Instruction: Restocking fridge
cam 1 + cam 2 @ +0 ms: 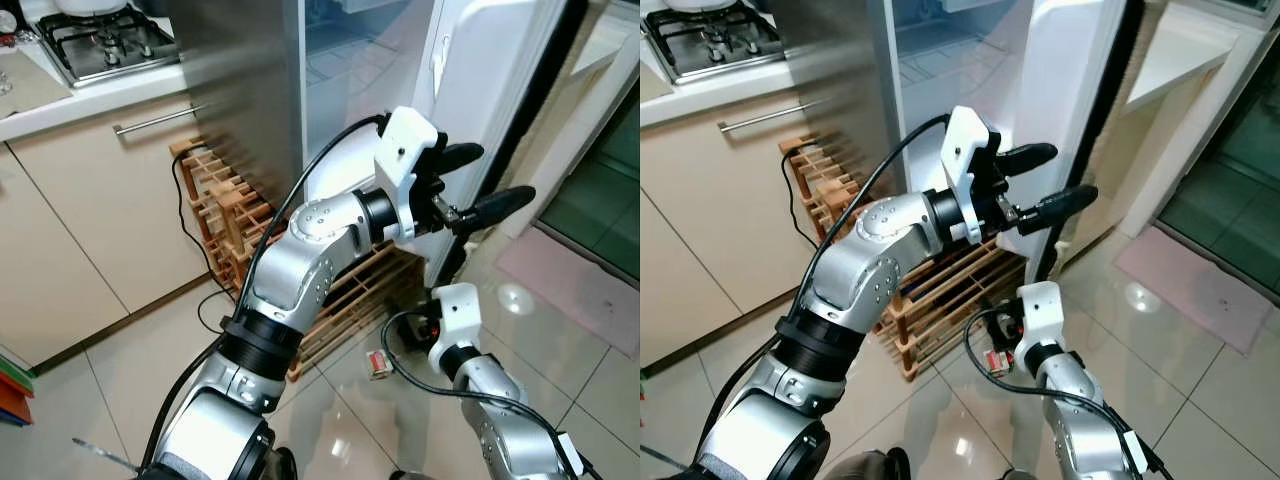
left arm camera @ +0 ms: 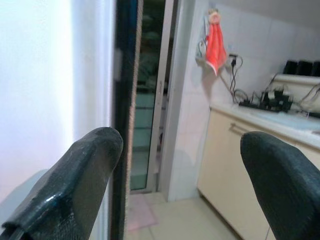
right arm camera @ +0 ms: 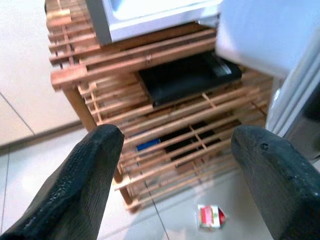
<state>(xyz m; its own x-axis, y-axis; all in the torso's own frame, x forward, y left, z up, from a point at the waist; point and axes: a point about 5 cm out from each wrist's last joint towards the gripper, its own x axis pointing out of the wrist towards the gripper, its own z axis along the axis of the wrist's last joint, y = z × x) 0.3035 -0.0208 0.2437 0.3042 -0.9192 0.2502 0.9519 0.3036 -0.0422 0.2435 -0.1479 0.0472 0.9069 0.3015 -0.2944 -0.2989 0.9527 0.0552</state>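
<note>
Where glossy floor tiles (image 1: 560,400) meet wooden rack (image 3: 165,125), left end effector (image 1: 480,185) wide by fridge door (image 1: 480,60).

Head stereo pair looking down at fridge door (image 1: 470,60) and wooden rack (image 3: 165,125), wrist cameras along fingers

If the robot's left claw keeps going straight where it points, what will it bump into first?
Probably the white fridge door: the open left claw reaches for its edge. Depth is unclear, so it might slip past.

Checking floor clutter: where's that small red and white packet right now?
The red and white packet lies on the floor tiles in front of the wooden rack, just left of the right gripper.
</note>
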